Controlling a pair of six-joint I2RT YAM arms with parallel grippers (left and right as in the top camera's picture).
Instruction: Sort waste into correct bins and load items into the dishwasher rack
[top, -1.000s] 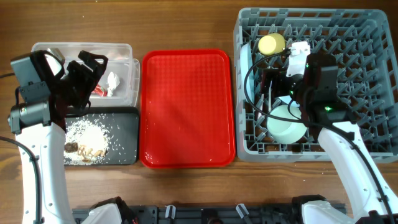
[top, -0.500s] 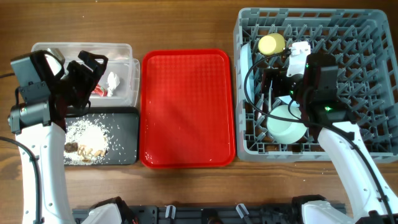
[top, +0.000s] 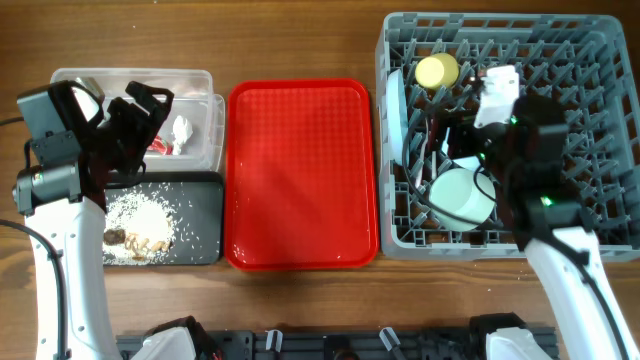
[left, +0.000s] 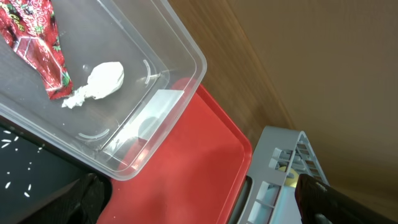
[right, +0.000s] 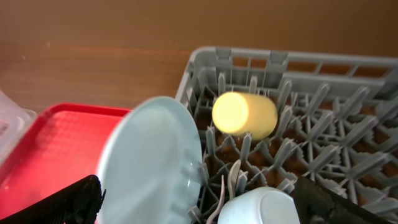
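At the right, over the rack (top: 600, 60), the right arm has shifted since a second ago. It has pulled back toward the right and near side, off the left columns. The right wrist view is smeared, so it reads as mid-motion. Right claw (right: 199, 208): fingers apart at the bottom corners, nothing clamped between them.

With the arm out of the way, the plate (top: 396, 105) now shows fully from overhead. It stands on edge in the rack's left column. Cup (top: 436, 70) lies on its side among the pegs just right of the plate, at the far end. A pale bowl (top: 460, 197) sits mouth down nearer. A thin white piece (right: 219, 198) between plate and bowl is probably cutlery, too blurred to say which. A second bowl can't be made out for sure.

Left side is unchanged. Left claw (left: 202, 208) hangs over the tub (left: 180, 62), fingers apart, empty. Wrapper (left: 40, 43) and tissue (left: 102, 78) lie in the tub, touching. Rice (top: 140, 215) with brown bits is on the black tray (top: 205, 245). Red tray (top: 300, 170) in the middle of the worktop (top: 300, 40) carries nothing.

Judgement: the right arm looks to be backing off after a drop into the rack. Waste looks sorted and dishes loaded, so the task is close to done. Still to confirm are spoon, fork and second bowl.
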